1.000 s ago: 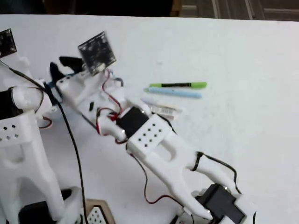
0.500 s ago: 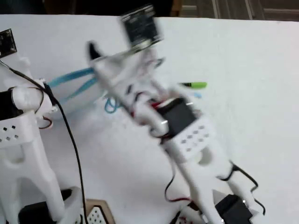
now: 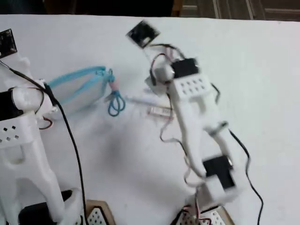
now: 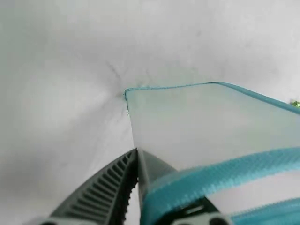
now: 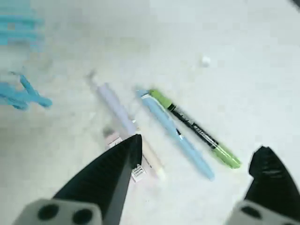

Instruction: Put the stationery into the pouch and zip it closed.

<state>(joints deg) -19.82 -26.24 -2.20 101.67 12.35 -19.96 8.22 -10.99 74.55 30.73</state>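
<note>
Several pens (image 5: 176, 133) beneath right gripper (image 5: 199, 144); pouch (image 4: 197, 126) in left gripper (image 4: 137, 153)

High view: fixed and elevated, looking down over the table (image 3: 262, 56) from the arms' base side, with the bases at the lower frame edge and the far table edge along the top.

Left wrist view: very close, sighting along the left gripper (image 4: 137, 157) onto the pouch (image 4: 197, 126).

Right wrist view: farther off, looking down past the right gripper (image 5: 199, 150) at the pens (image 5: 176, 133).

The high and right wrist views share the pouch's blue zip end.
</note>
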